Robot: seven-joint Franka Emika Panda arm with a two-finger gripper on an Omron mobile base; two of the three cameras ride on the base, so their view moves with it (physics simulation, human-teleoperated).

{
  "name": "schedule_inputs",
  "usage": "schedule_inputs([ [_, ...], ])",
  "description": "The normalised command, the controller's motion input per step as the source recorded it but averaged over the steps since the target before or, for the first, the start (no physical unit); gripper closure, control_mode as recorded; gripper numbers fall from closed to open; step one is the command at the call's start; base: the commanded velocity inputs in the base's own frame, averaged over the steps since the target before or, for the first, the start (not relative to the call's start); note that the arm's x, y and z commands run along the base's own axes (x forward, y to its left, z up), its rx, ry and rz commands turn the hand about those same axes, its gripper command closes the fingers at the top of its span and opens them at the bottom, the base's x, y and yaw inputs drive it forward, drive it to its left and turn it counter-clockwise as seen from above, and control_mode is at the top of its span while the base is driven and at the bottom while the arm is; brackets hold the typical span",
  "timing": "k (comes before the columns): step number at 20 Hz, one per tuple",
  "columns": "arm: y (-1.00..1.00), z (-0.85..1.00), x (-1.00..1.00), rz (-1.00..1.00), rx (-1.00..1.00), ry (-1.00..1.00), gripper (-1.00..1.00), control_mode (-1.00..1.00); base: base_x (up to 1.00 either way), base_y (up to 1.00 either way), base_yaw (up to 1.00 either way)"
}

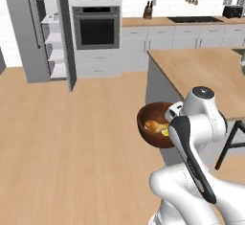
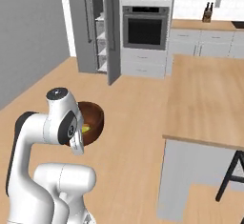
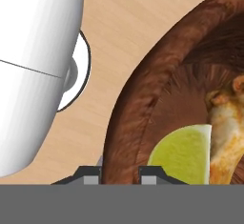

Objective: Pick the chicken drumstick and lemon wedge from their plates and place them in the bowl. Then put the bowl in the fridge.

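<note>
wood floor (image 1: 72,138); gripper (image 3: 120,173) clamps glossy brown bowl (image 1: 148,123) rim; lemon wedge (image 3: 183,154) inside

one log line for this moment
stage: carrying bowl to fridge | jaws: shut on bowl rim | in bowl: drumstick, lemon | fridge door: open

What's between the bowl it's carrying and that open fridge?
Just bare wood floor lies between the bowl and the fridge; the left base view shows that stretch best.

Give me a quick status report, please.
Hand shut on bowl rim. Drumstick, lemon wedge inside. Fridge open ahead, floor between bare.
</note>
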Motion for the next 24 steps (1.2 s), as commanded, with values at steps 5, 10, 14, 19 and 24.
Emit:
schedule_inputs([
  [5,0.0,0.0,0.0,0.0,0.0,0.0,1.0,1.0,0.79,1.0,0.0],
  [10,0.0,0.0,0.0,0.0,0.0,0.0,1.0,1.0,1.0,1.0,0.0],
  [14,0.0,0.0,0.0,0.0,0.0,0.0,1.0,1.0,1.0,1.0,-0.01],
  [19,0.0,0.0,0.0,0.0,0.0,0.0,1.0,1.0,1.0,1.0,-0.07],
  [24,0.0,0.0,0.0,0.0,0.0,0.0,1.0,1.0,1.0,1.0,-0.13],
])
